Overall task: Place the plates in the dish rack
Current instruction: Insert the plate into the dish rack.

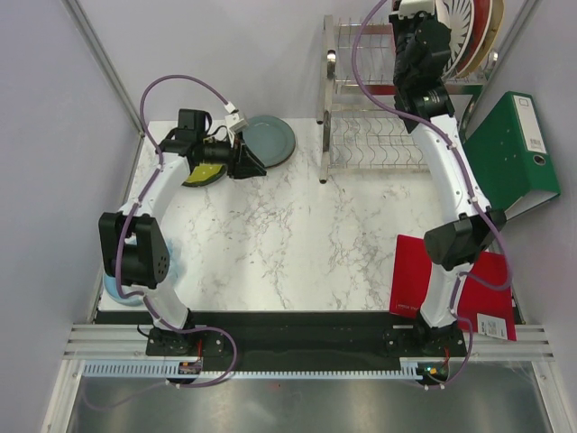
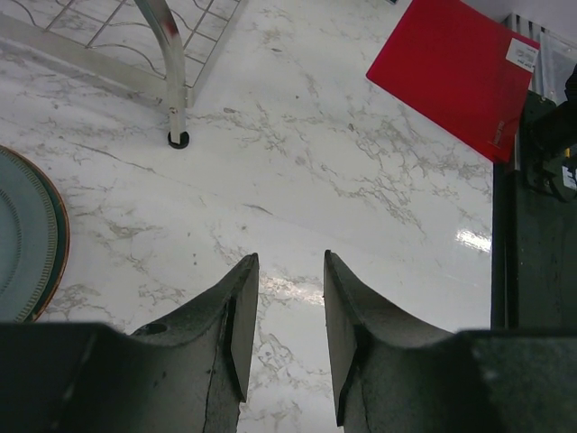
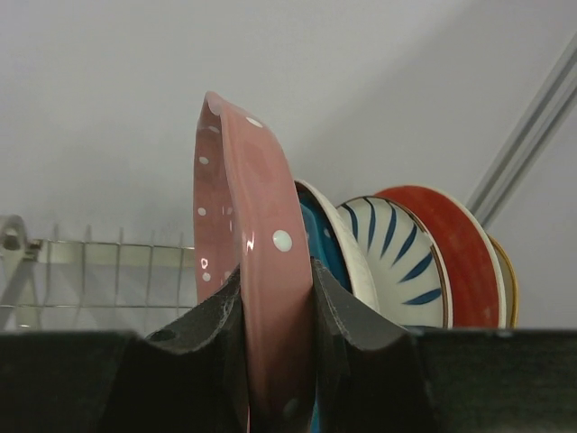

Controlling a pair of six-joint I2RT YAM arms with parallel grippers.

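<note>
Currently: the worktop (image 1: 270, 234) is mostly bare marble between the two arms, so sweeping room is widest there. The dish rack (image 1: 374, 144) is seated at the far right corner, walled in behind and closely flanked by a green binder (image 1: 514, 149). A red folder (image 1: 419, 271) is laid at the right arm's base.

The grey-blue plate (image 1: 270, 140) is laid flat at the far edge, just beside the rack's leg. The lime plate (image 1: 200, 176) is partly hidden under the left wrist.

The pink dotted plate (image 3: 248, 253) is held upright on edge at the rack's upper tier, with the right jaws clamped on its lower rim. It is set close against a blue plate (image 3: 317, 239), with a striped plate (image 3: 397, 262) and a red plate (image 3: 455, 244) racked behind. Whether it is seated in a slot cannot be told.

The left jaws are parted over bare marble, with nothing between them.

Risks:
- A rim-to-rim knock is likely if the plate is pushed toward its neighbours.
- A tip-over is likely if it is let go before a wire slot is caught.
- The tier's tube frame could be clipped on retreat.

Free wires are seen on the side away from the stack, so exit is best taken that way or straight up.
</note>
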